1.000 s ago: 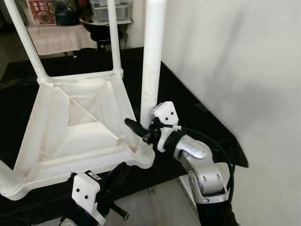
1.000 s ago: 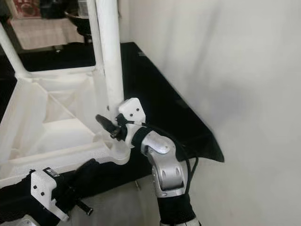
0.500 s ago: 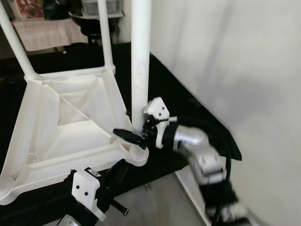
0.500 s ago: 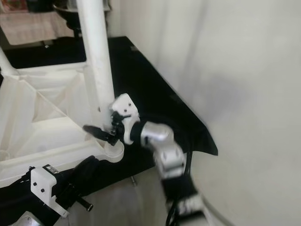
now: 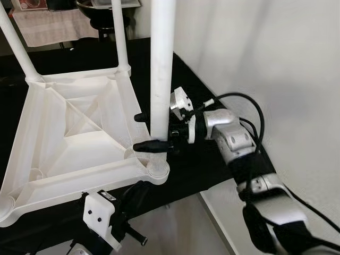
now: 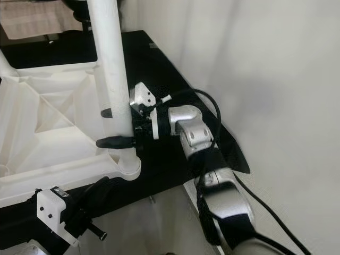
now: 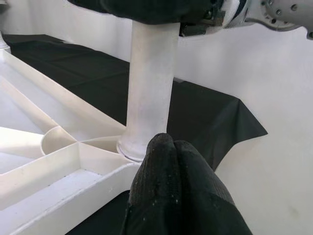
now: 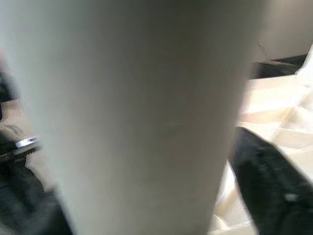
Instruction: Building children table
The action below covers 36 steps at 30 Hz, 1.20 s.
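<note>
A white plastic children's table (image 5: 69, 143) lies upside down on a black cloth (image 5: 196, 101), its legs pointing up. The near right leg (image 5: 161, 69) stands in its corner socket (image 5: 158, 171). My right gripper (image 5: 144, 130) reaches in from the right and is shut on this leg a little above the socket, one black finger in front of it and one behind. In the right wrist view the leg (image 8: 137, 117) sits close between the fingers (image 8: 264, 181). My left gripper (image 5: 137, 190) is shut and empty, low under the table's front rim; its fingertips (image 7: 166, 147) sit just below the socket.
Two more legs (image 5: 16, 42) (image 5: 119, 37) rise at the back corners. A white wall (image 5: 276, 64) runs close along the right, by the cloth's edge. Bare pale floor (image 5: 180, 228) lies in front of me. Cloth-covered furniture (image 5: 53, 26) stands at the back.
My right arm has swung up and round, and its gripper now holds the leg slightly higher with the fingers level. The camera has shifted a little. The left gripper has stayed put.
</note>
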Tool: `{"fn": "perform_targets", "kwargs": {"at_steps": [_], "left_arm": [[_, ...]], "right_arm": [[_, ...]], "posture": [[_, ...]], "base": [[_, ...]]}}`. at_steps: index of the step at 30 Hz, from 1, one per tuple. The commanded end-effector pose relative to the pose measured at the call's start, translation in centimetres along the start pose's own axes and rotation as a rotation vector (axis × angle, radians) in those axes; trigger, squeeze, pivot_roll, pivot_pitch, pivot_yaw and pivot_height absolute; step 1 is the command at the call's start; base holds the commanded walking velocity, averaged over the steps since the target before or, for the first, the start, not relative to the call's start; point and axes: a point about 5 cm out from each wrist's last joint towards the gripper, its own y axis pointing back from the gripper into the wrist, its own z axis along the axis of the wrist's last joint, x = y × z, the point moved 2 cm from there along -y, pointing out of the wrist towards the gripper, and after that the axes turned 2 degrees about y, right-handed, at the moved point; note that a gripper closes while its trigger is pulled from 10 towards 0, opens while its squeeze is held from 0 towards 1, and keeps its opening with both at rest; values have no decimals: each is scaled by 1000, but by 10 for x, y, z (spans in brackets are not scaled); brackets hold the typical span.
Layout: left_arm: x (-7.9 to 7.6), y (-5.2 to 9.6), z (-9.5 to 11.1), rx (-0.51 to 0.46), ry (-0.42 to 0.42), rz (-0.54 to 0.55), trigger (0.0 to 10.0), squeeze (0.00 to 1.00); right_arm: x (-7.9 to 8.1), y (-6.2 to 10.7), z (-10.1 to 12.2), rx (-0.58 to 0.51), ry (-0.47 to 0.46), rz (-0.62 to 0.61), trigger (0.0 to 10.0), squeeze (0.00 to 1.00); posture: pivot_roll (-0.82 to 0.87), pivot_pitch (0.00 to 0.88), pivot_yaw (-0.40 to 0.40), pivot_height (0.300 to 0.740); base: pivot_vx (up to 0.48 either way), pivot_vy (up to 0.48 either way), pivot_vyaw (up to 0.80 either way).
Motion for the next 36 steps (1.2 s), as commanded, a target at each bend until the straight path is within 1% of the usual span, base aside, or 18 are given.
{"fn": "perform_targets", "kwargs": {"at_steps": [1,6,11,14,16,17,18,19,20,21,22,23,24,25,28,31,32,36], "left_arm": [[-3,1,2,-7,-5,-4,10000,0],[-4,1,2,-6,-3,-2,10000,0],[-3,1,2,-6,-2,-3,10000,0],[-3,0,2,-7,-2,-2,10000,0],[-2,0,2,-8,-3,0,10000,0],[-1,1,3,-9,-6,2,10000,0],[-1,1,3,-9,-6,2,10000,0],[1,1,4,-10,-9,6,10000,0],[3,1,4,-10,-11,9,10000,0],[4,1,4,-10,-13,8,10000,0],[4,1,4,-10,-13,8,10000,0],[5,0,3,-8,-14,5,10000,0],[5,0,3,-8,-14,5,10000,0],[6,0,3,-6,-16,3,10000,0],[7,-2,1,-3,-16,-3,10000,0],[8,-2,1,-3,-18,-2,10000,0],[8,-2,1,-7,-19,9,10000,0],[9,-2,2,-14,-22,24,10000,0]], "right_arm": [[-1,-1,1,3,10,8,0,0],[-4,8,-1,-2,-10,52,0,0],[-6,17,-3,-13,-21,47,0,0],[-4,27,-9,-33,-25,-39,0,0],[-3,28,-16,-12,-15,-118,0,0],[-3,20,-32,43,-42,-287,0,0],[-3,20,-32,43,-42,-287,0,0],[-8,18,-53,123,-97,-681,0,0],[6,17,-68,177,-151,-856,0,0],[24,10,-72,199,-158,-926,0,0],[24,10,-72,199,-158,-926,0,0],[36,2,-68,186,-142,-909,0,0],[36,2,-68,186,-142,-909,0,0],[42,-9,-61,166,-107,-853,0,0],[41,-17,-57,161,-70,-815,0,0],[40,-21,-57,162,-78,-792,0,0],[42,-24,-55,171,-84,-781,10000,0],[47,-31,-51,170,-120,-715,10000,0]], "posture": [[-42,122,-100,740],[-44,127,-96,740],[-51,126,-94,740],[-54,127,-104,740],[-54,127,-104,740],[-66,129,-110,740],[-66,129,-110,740],[-72,135,-104,740],[-74,138,-97,740],[-73,133,-91,740],[-73,133,-91,740],[-75,131,-89,740],[-75,131,-89,740],[-84,117,-80,740],[-74,108,-88,740],[-72,109,-90,740],[-72,110,-93,740],[-71,108,-94,740]], "base": [[0,0,0],[0,0,0],[0,0,0],[0,0,0],[0,0,0],[0,0,0],[0,0,0],[0,0,0],[0,0,0],[0,0,0],[0,0,0],[0,0,0],[0,0,0],[0,0,0],[0,0,0],[0,0,0],[0,0,0],[0,0,0]]}}
